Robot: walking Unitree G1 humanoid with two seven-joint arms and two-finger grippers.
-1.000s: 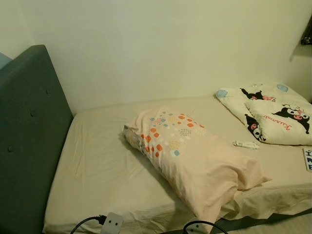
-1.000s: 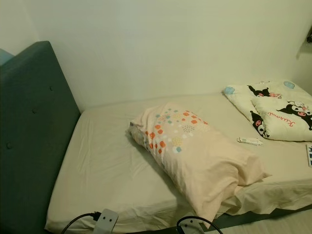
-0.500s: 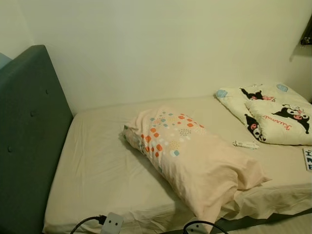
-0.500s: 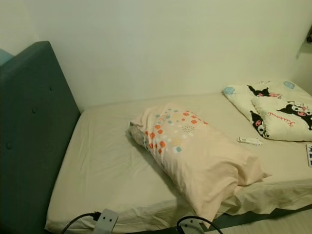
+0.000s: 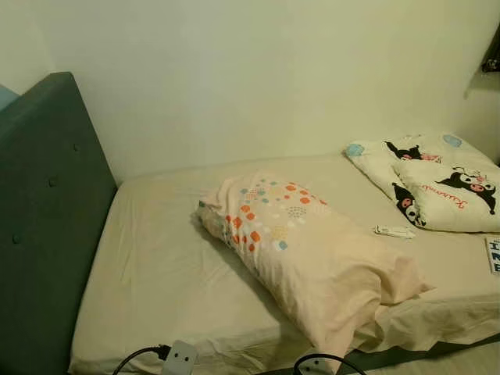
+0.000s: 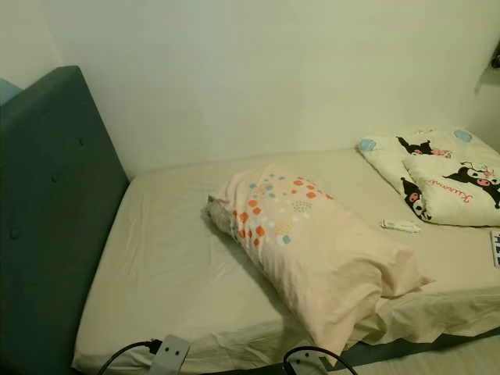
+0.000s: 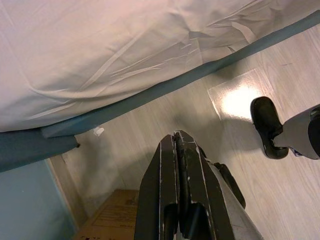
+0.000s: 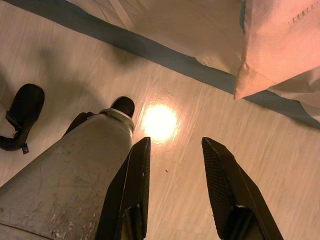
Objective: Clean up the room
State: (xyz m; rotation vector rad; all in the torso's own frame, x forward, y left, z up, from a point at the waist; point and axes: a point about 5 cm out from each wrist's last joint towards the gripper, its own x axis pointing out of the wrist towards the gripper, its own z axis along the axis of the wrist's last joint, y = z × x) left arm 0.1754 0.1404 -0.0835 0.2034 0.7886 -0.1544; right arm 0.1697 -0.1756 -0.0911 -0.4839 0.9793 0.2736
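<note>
Pillow (image 5: 312, 246) overhangs the bed's (image 5: 156, 273) near edge, a flat item (image 5: 493, 255), possibly a book, cut off; left gripper (image 7: 178, 150) closed, right gripper (image 8: 175, 172) parted, both above floor (image 8: 190, 115).

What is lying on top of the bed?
On the bed lie a dotted pillow, a folded cartoon-print quilt, a small white packet and a printed card at the right edge. Anything beneath the pillow is hidden.

Head eyes overlooking bed (image 5: 156, 273), wrist views facing floor (image 8: 190, 125) below
</note>
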